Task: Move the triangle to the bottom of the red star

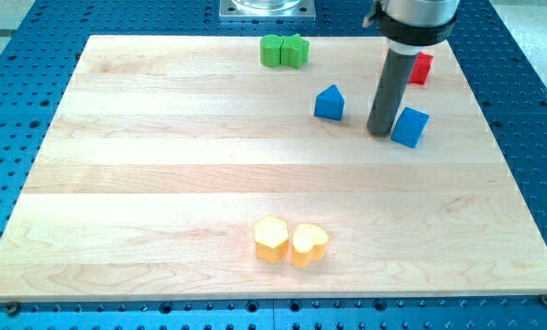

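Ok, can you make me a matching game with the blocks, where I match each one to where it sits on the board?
Things:
1. green blocks
2. yellow blocks
3. red block
4. blue block touching my tip

Places:
A. near the view's bottom, in the middle
B. at the view's top edge, in the middle
C. just right of the rod's lower end
D. top right, partly hidden behind the rod

My tip sits between the two blue blocks, close against the right one; the other blue block stands apart on its left.

Pairs: 1-B, 2-A, 3-D, 4-C
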Robot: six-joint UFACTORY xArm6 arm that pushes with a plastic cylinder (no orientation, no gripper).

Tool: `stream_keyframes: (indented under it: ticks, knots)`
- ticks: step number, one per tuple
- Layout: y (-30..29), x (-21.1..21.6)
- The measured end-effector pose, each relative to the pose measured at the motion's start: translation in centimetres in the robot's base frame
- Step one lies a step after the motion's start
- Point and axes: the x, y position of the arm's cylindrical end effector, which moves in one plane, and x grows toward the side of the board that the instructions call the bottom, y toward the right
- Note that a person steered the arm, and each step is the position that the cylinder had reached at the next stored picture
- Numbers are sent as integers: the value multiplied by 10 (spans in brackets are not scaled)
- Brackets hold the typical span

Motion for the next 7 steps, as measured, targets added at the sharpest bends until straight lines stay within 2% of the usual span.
stream_keyframes:
  ticks: [2,3,4,6,7]
  knots:
    - [85,17]
    - [51,27]
    - [-49,33]
    - [-56,-27]
    - [-113,-29]
